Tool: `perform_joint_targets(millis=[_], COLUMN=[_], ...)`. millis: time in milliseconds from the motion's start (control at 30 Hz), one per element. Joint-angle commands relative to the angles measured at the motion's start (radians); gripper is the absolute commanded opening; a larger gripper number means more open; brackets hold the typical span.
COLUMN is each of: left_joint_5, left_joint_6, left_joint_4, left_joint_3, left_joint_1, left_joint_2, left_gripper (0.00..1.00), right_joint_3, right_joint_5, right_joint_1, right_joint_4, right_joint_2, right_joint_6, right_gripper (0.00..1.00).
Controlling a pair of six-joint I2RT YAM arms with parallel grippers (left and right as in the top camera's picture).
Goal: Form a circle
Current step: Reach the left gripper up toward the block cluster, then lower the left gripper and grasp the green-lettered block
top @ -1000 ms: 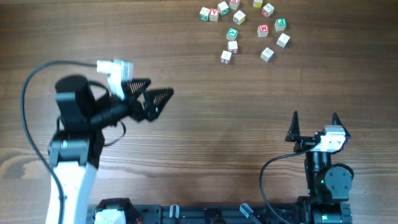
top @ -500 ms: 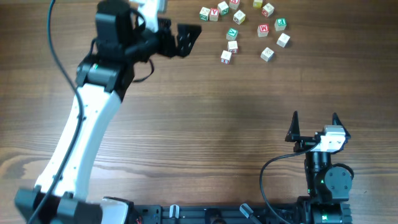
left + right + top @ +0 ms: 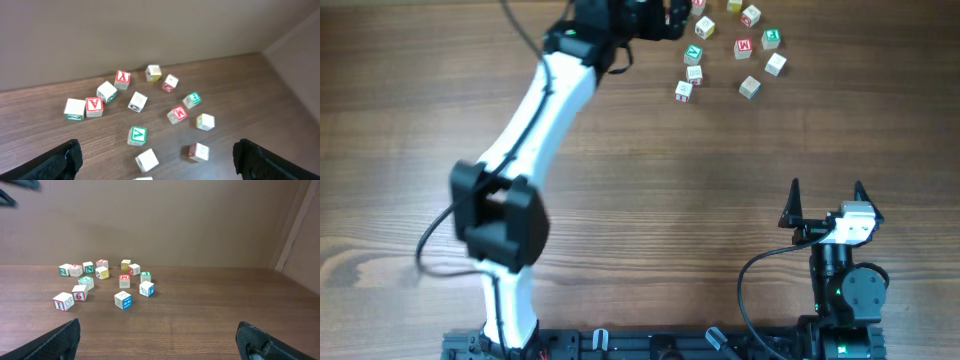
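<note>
Both my pairs of fingers are spread wide, nothing in them: left gripper (image 3: pixel 662 14) hangs over the blocks (image 3: pixel 136 135), right gripper (image 3: pixel 827 192) sits by the near edge of the worktop (image 3: pixel 620 200), well apart from everything. The blocks lie in a loose scatter along the far edge, right of the middle, and there's no circle there yet. The trouble, as I see it, is crowding. Jaws this wide, dropped into that bunch, could clip a neighbour and send it tumbling. The white block (image 3: pixel 75 109) and the red A (image 3: pixel 94 105) are touching, so taking one likely drags the other. The wall (image 3: pixel 150 30) rises just behind the far edge, so a nudged block could end up jammed against it with no room for a finger behind. My left arm (image 3: pixel 535 110) is stretched long across the worktop, and from overhead it hides the far-left blocks. Nothing else stands in the way.
</note>
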Motion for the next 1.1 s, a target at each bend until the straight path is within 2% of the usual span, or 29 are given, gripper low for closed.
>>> perform_joint_targets(millis=[0,133,300,433,733,1067], left_joint_5=[-0.065,-0.077,-0.150,-0.150,-0.150,-0.150], left_joint_6=[-0.009,0.047,0.145,0.145,0.176,0.171], left_joint_4=[0.064,0.122,0.178,0.280,0.369,0.480], left_joint_3=[0.052,0.052,0.052,0.052,0.052,0.052], left_joint_1=[-0.048,-0.080,-0.099,-0.093,-0.095,-0.095], left_joint_2=[0.137,0.238,0.342,0.402,0.462,0.485], left_gripper=[0.99,0.93,0.94,0.89,0.86,0.69], right_joint_3=[-0.001,-0.001,-0.001,-0.001,-0.001,-0.001], right_joint_5=[-0.013,-0.013,-0.013,-0.013,-0.013,-0.013], right_joint_1=[-0.003,-0.003,-0.003,-0.003,-0.003,-0.003], right_joint_4=[0.004,0.004,0.004,0.004,0.004,0.004], right_joint_2=[-0.008,-0.008,-0.008,-0.008,-0.008,-0.008], right_joint_6=[-0.009,-0.009,-0.009,-0.009,-0.009,-0.009], right_gripper=[1.00,1.00,1.00,1.00,1.00,1.00])
